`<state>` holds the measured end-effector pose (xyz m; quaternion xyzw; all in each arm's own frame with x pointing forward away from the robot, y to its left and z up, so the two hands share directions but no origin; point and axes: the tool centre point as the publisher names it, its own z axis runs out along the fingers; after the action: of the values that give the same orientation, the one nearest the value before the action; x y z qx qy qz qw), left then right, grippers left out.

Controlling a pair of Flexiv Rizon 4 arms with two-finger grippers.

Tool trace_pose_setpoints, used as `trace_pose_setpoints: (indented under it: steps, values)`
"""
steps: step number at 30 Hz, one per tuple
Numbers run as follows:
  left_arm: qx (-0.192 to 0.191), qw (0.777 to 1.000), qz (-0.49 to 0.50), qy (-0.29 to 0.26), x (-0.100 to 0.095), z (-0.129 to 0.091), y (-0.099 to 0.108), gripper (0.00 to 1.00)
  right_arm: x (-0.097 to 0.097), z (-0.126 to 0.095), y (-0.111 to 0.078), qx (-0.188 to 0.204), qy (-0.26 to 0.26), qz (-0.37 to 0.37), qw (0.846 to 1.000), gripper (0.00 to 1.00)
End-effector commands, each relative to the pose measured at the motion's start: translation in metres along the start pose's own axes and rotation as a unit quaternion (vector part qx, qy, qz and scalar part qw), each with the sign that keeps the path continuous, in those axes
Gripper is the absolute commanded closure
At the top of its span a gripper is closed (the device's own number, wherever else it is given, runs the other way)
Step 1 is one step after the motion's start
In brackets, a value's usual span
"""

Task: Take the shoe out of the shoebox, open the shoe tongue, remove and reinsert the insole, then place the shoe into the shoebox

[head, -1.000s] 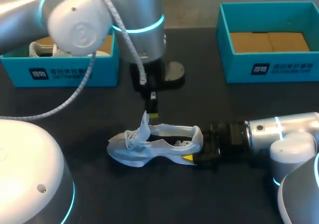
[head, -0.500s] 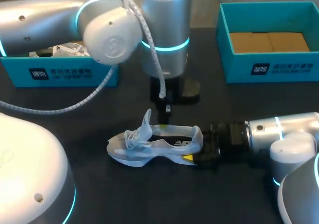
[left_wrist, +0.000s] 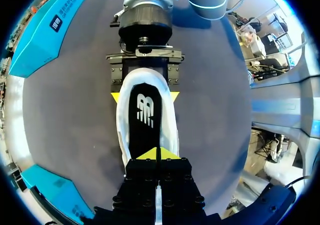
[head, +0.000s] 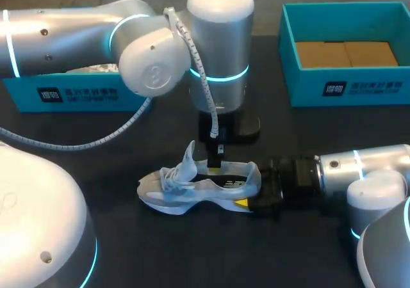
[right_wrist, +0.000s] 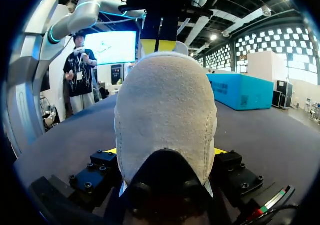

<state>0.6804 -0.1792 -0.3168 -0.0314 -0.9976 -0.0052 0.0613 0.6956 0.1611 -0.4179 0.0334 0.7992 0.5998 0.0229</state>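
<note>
In the head view the white shoe is being held at the lower middle of the dark table, outside both boxes, its toe towards the left and its heel clamped from two sides by the right gripper. The left gripper is being held just above the shoe's opening, pointing down, beside the raised tongue. The left wrist view is showing the black insole lying inside the shoe, and the left fingertips pressed together, nothing seen between them. The right wrist view is showing mostly the heel, filling the space between its fingers. The left shoebox is being shown at the upper left, the right shoebox at the upper right.
</note>
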Motion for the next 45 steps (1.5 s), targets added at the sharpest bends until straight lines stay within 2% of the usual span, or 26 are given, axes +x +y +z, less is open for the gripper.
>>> trace_pose_setpoints:
  steps: [1,15,25,32,39,45]
  values:
    - [0.006,1.000,0.002,0.002,-0.003,0.013,0.000,1.00,0.001,0.001,0.000,0.002,0.000,0.000,1.000,1.00]
    - [-0.013,1.000,0.012,0.005,-0.010,0.047,-0.013,1.00,0.001,0.001,0.000,0.002,0.000,0.000,1.000,1.00]
    - [-0.019,0.999,0.000,0.025,-0.006,0.061,0.006,1.00,0.001,0.001,0.000,0.002,0.000,0.000,1.000,1.00]
    - [-0.028,0.999,-0.007,0.037,0.007,0.069,0.022,1.00,0.001,0.001,0.000,0.002,0.000,0.000,1.000,1.00]
    - [-0.021,0.999,-0.003,0.041,0.016,0.075,0.027,1.00,0.001,0.001,0.000,0.002,0.000,0.000,1.000,1.00]
    - [-0.014,0.999,0.000,0.039,0.016,0.080,0.027,1.00,0.001,0.001,0.000,0.002,0.000,0.000,1.000,1.00]
